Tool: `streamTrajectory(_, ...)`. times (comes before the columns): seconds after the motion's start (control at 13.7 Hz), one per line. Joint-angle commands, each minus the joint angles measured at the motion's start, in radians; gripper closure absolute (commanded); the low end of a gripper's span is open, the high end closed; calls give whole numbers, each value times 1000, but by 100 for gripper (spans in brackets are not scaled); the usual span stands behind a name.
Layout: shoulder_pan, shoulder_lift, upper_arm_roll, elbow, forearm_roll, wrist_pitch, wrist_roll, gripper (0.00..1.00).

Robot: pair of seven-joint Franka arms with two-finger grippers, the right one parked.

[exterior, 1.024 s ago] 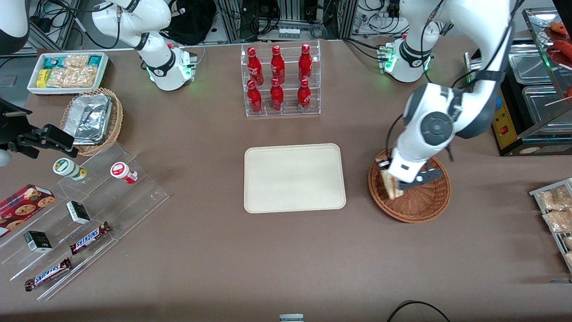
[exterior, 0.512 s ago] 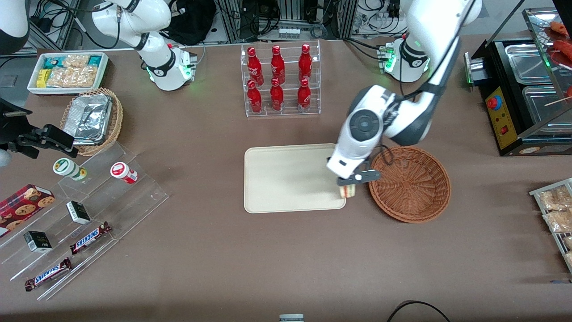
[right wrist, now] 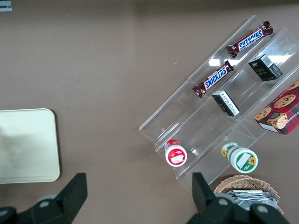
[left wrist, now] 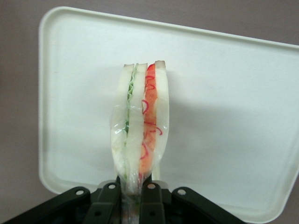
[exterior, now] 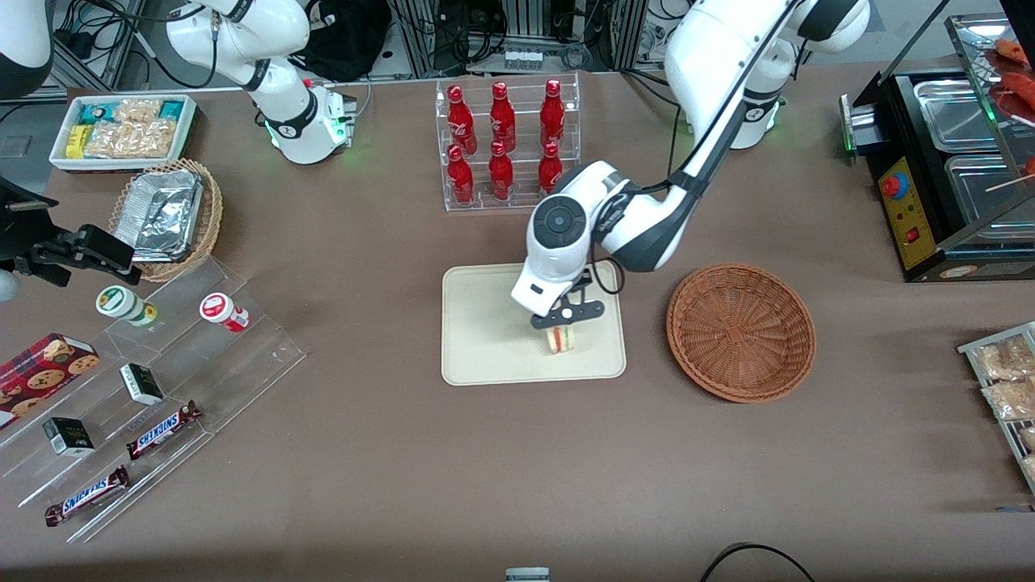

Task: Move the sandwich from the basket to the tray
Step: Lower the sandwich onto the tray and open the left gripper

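The gripper (exterior: pixel 563 322) hangs over the tray (exterior: pixel 485 323), clamped on the sandwich (exterior: pixel 562 339). The rest of the tray lies bare toward the parked arm's end. The wicker basket (exterior: pixel 741 331) sits beside the tray toward the working arm's end, with open surface (exterior: pixel 517 461) between them. The rack of red bottles (exterior: pixel 506 145) stands farther from the front camera than the tray, apart from it.
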Motion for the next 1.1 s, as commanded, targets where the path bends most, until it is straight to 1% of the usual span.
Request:
streamTrajectory(0.0, -55, 63, 14, 57, 21, 52, -67, 96)
streamTrajectory(0.22, -75, 92, 15, 86, 21, 52, -76, 96)
streamTrajectory(0.29, -75, 94, 15, 86, 21, 52, -79, 94)
streamTrajectory(0.37, -75, 94, 15, 86, 21, 52, -81, 82)
streamTrajectory(0.44, -75, 93, 15, 86, 21, 52, -81, 18)
streamTrajectory(0.51, -75, 88, 17, 86, 21, 51, -84, 0)
streamTrajectory(0.66, -69, 56, 18, 88, 21, 38, -98, 0)
streamTrajectory(0.8, -65, 11, 23, 86, 55, 3, -84, 0)
streamTrajectory(0.88, -65, -15, 26, 86, 76, -29, -84, 0)
streamTrajectory(1.02, -44, -62, 30, 83, 86, -110, -79, 0)
